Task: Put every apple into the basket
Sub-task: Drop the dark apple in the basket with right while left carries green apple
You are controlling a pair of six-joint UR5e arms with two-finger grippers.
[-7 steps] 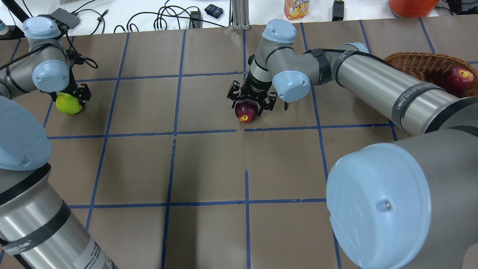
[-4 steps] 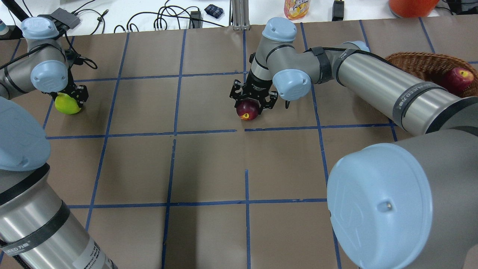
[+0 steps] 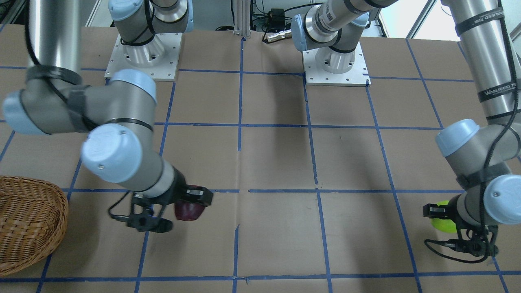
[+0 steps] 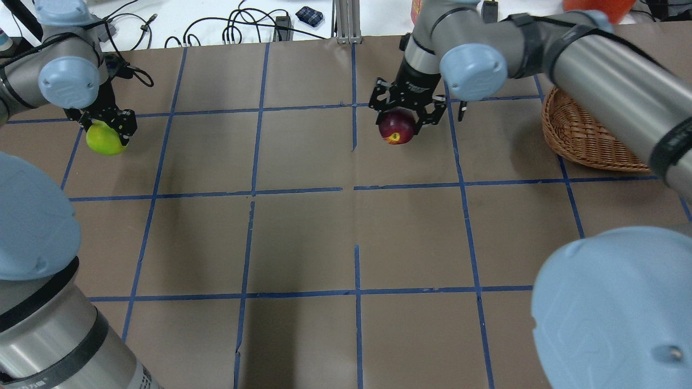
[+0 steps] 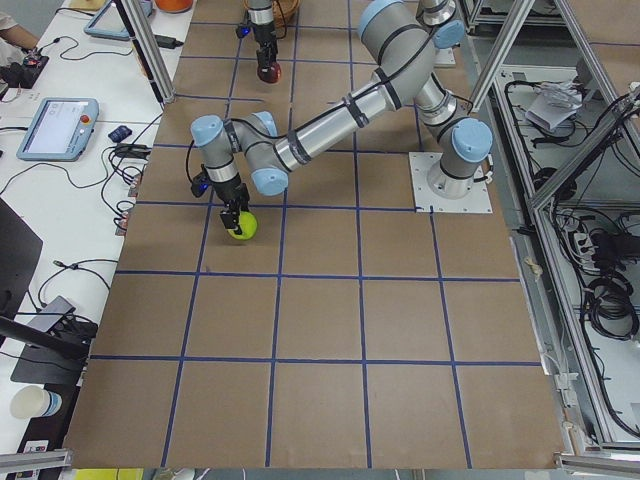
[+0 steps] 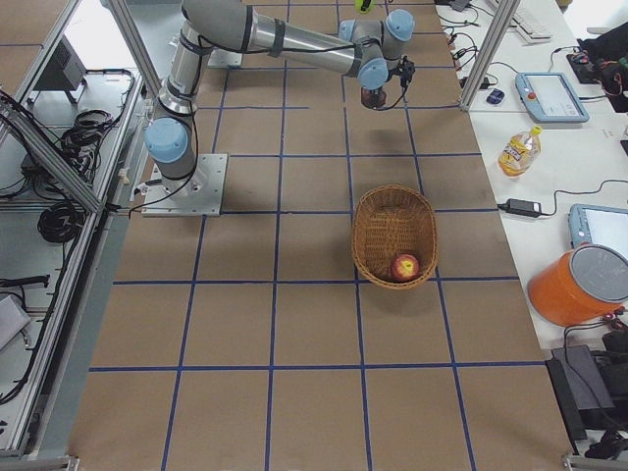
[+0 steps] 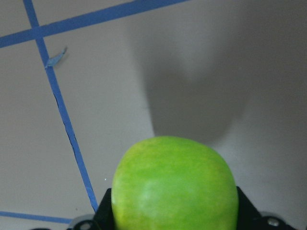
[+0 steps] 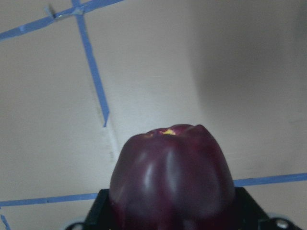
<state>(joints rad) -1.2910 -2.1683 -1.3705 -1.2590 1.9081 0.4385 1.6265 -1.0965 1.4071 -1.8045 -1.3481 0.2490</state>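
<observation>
My right gripper [image 4: 397, 125] is shut on the dark maroon apple [image 4: 396, 128], holding it above the table left of the basket [image 4: 581, 135]; the same apple [image 8: 172, 177] fills the right wrist view. At the far left, my left gripper [image 4: 106, 135] is shut on the lime green apple [image 4: 105, 140], just over the paper, and this apple [image 7: 175, 184] also shows in the left wrist view. The red apple [image 6: 404, 267] lies inside the wicker basket [image 6: 394, 189]. In the overhead view my right arm hides it.
Brown paper with blue tape lines covers the table. Beyond its far edge a white bench holds cables [image 4: 238, 29], a juice bottle [image 6: 517, 150], an orange bucket [image 6: 574, 285] and tablets. The arm bases [image 3: 142, 55] stand on the robot's side.
My right gripper has risen with the maroon apple and carried it right and farther away, toward the basket. The left gripper has lifted the green apple slightly.
</observation>
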